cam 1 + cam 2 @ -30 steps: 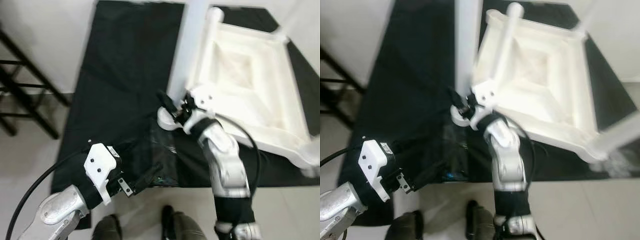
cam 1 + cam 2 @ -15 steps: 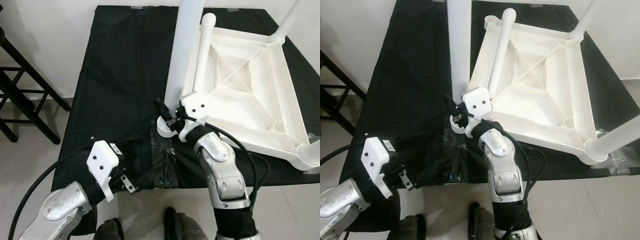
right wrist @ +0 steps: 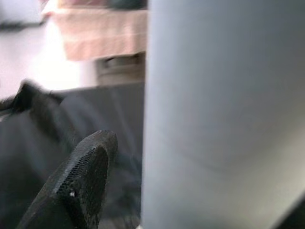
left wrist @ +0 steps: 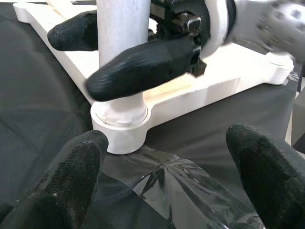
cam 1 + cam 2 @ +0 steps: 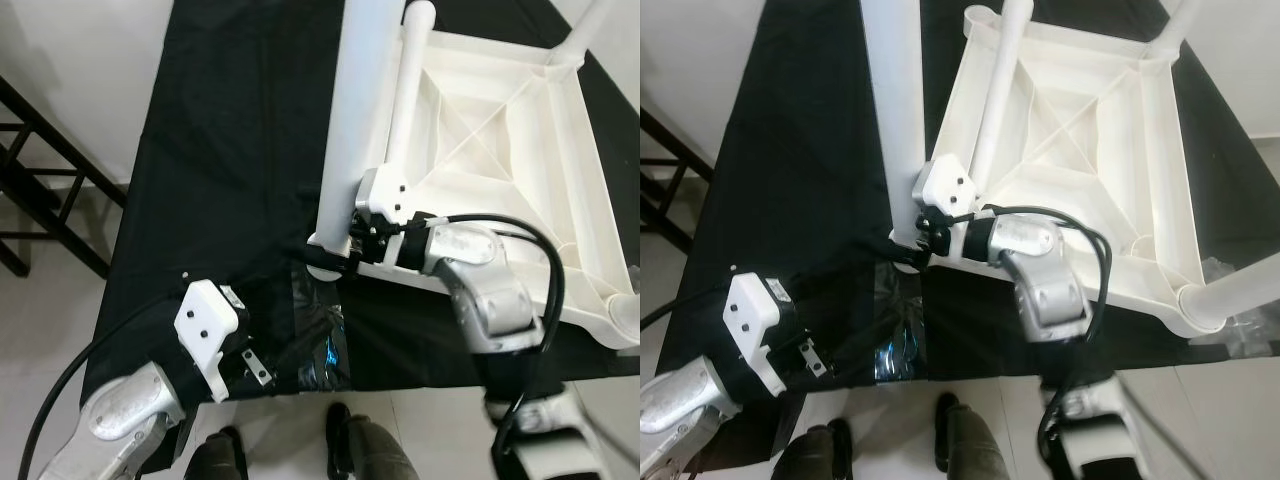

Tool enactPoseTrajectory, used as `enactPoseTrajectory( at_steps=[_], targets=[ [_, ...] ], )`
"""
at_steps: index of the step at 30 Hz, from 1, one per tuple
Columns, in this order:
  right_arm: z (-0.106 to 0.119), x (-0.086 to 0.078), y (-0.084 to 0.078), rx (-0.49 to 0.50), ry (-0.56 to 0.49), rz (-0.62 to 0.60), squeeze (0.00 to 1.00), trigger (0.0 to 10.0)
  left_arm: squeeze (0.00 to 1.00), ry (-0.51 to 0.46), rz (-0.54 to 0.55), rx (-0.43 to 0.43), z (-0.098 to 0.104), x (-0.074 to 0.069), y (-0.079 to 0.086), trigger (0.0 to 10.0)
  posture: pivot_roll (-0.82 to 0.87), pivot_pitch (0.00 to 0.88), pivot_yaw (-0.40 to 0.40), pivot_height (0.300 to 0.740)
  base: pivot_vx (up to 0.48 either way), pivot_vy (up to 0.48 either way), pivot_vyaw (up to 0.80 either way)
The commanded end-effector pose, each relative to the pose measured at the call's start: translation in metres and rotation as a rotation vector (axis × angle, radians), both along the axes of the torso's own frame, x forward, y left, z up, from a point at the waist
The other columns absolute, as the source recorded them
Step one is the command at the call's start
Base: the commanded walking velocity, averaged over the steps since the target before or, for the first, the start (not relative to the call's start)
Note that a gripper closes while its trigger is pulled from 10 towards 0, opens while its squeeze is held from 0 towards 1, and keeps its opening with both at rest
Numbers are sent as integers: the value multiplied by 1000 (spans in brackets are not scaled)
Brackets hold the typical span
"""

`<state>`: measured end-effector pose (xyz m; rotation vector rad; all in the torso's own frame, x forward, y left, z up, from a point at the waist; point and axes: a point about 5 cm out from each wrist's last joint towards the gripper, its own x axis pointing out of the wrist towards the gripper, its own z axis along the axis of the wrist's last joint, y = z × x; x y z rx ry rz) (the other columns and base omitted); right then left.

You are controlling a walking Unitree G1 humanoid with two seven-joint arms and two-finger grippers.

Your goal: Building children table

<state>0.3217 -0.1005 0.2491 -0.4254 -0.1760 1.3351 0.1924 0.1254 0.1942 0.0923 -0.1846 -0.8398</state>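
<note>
right arm swung rightward | right end effector (image 4: 119,57) open around table leg (image 5: 350,110) | left end effector (image 4: 167,181) wide, near plastic wrap (image 5: 318,350)

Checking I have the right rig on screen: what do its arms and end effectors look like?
Both arms are jointed silver metal with black sections. Each wrist carries a white block housing, and a black cable loops along each arm. The left end effector and right end effector each have two long black fingers with rounded, textured tips.

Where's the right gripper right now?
The right gripper is open round the upright white table leg just above its corner socket on the upside-down tabletop, at the corner nearest the robot's left gripper.
</note>
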Motion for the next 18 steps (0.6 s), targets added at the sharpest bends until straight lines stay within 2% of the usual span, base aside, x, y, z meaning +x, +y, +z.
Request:
enactPoseTrajectory(
  at_steps=[1, 5, 7, 9, 10, 12, 13, 14, 15, 16, 18],
  targets=[
    [-2, 3, -1, -55, 4, 81, 0, 10000, 0, 24, -5, 1, -3, -4, -1, 10000, 145, 303, -84, 740, 0, 0, 0],
    [8, 15, -4, -78, 5, 106, 0, 10000, 0, 27, 1, 3, -3, -6, 0, 10000, 150, 307, -85, 740, 0, 0, 0],
    [19, 24, -8, -90, 29, 164, 0, 10000, 0, 29, 6, 5, -2, -7, 1, 10000, 165, 313, -85, 740, 0, 0, 0],
    [22, 26, -10, -99, 37, 182, 0, 10000, 0, 29, 8, 5, -2, -8, 1, 10000, 165, 313, -85, 740, 0, 0, 0],
    [22, 28, -13, -131, 41, 202, 0, 7843, 0, 29, 10, 6, -2, -8, 2, 10000, 169, 315, -88, 740, 0, 0, 0],
    [25, 32, -19, -147, 65, 226, 0, 5098, 0, 29, 14, 7, -2, -8, 2, 10000, 171, 317, -91, 740, 0, 0, 0],
    [25, 34, -21, -149, 77, 236, 0, 4471, 0, 30, 15, 7, -2, -8, 2, 10000, 173, 317, -92, 740, 0, 0, 0],
    [25, 34, -21, -149, 77, 236, 0, 4471, 0, 30, 15, 7, -2, -8, 2, 10000, 173, 317, -92, 740, 0, 0, 0],
    [26, 37, -24, -156, 83, 238, 0, 3333, 0, 30, 16, 7, -2, -8, 1, 10000, 174, 317, -93, 740, 0, 0, 0],
    [26, 37, -24, -156, 83, 238, 0, 3333, 0, 30, 16, 7, -2, -8, 1, 10000, 174, 317, -93, 740, 0, 0, 0],
    [27, 41, -27, -164, 89, 236, 0, 980, 0, 30, 18, 7, -2, -8, 1, 10000, 175, 315, -94, 740, 0, 0, 0]
  ],
)
